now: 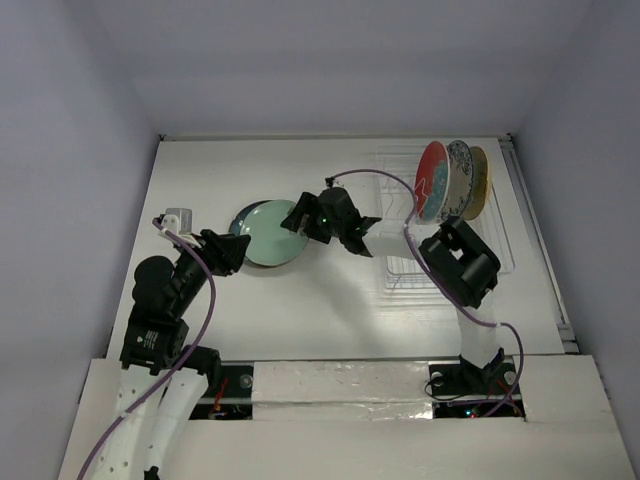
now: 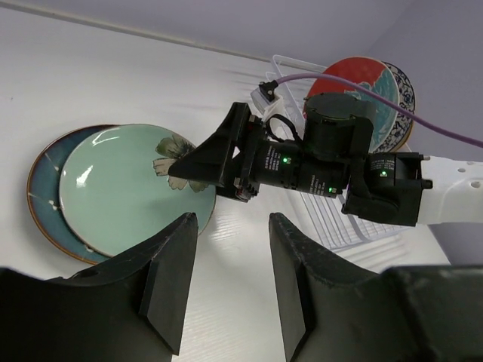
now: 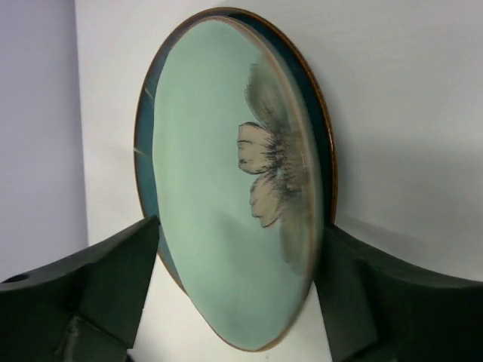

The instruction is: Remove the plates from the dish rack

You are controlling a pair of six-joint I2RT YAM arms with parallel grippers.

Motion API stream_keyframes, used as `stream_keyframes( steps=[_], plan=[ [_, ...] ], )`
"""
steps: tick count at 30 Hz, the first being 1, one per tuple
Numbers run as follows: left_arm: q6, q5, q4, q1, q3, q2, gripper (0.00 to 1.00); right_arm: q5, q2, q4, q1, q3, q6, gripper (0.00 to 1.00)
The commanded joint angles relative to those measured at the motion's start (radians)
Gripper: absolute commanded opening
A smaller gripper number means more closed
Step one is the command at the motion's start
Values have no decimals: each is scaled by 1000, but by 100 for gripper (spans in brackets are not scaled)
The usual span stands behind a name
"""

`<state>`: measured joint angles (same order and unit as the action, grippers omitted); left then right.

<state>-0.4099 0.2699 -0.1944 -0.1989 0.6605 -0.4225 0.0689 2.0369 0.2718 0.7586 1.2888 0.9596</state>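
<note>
The pale green plate lies flat on the dark teal plate on the table's left half. My right gripper reaches across to the stack's right edge, jaws wide apart around the green plate's rim, with the teal plate behind it. It also shows in the left wrist view. My left gripper is open and empty, beside the stack's left edge. Red, white-and-blue and tan plates stand upright in the white wire dish rack.
The rack sits at the table's right side, its near slots holding nothing. My right arm's forearm and purple cable span the space between rack and plate stack. Walls close the table on the left, back and right.
</note>
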Motion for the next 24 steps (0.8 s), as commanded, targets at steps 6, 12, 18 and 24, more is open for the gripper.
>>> stream_keyframes(
  steps=[6,12,18,24],
  plan=[
    [-3,11,32,7,-13,10,40,-211,-70,-279,45,141,-249,100],
    [-3,14,32,7,-15,11,40,-409,-147,-501,54,150,-387,100],
    [-4,15,33,7,-15,11,40,-573,-350,-569,45,72,-482,43],
    [-3,15,32,7,-15,13,40,-722,-599,-657,-117,8,-558,0]
  ],
)
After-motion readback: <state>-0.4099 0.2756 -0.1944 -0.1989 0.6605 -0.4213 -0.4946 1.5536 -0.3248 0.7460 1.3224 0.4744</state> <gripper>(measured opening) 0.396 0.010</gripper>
